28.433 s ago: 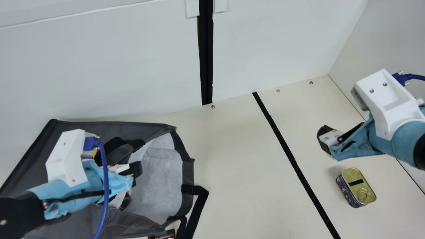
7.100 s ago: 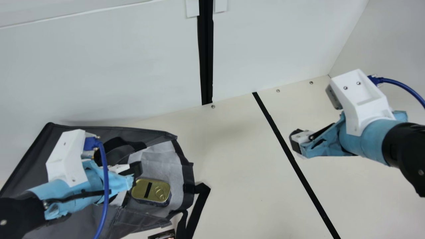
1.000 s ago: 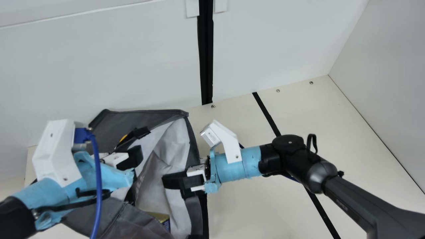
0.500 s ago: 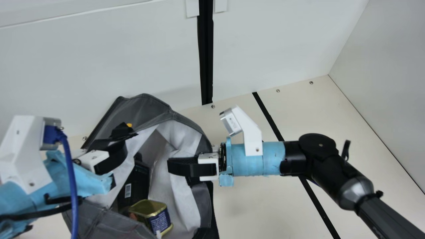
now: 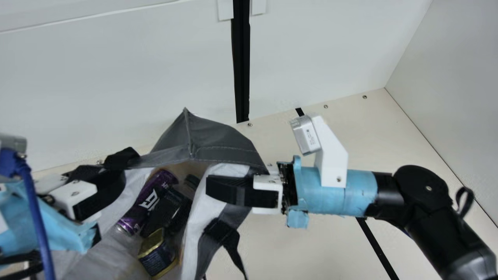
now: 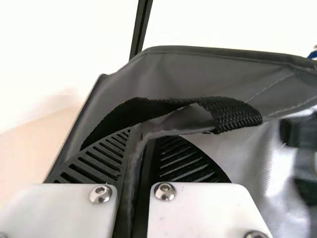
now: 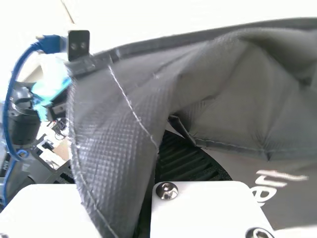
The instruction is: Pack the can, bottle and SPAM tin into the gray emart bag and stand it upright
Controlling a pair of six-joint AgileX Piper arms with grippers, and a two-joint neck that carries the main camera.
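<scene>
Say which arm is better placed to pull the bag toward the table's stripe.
Right, probably: the right gripper pinches the bag's side nearer the stripe; the left gripper pinches the opposite side.

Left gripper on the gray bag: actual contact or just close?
Touching. Left wrist view shows it: the edge of the gray bag runs down between the two ribbed fingers of the left gripper, clamped there.

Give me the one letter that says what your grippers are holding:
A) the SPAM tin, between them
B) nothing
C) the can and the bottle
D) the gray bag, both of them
D: bag fabric is pinched between the fingers of both the left gripper and the right gripper.
</scene>
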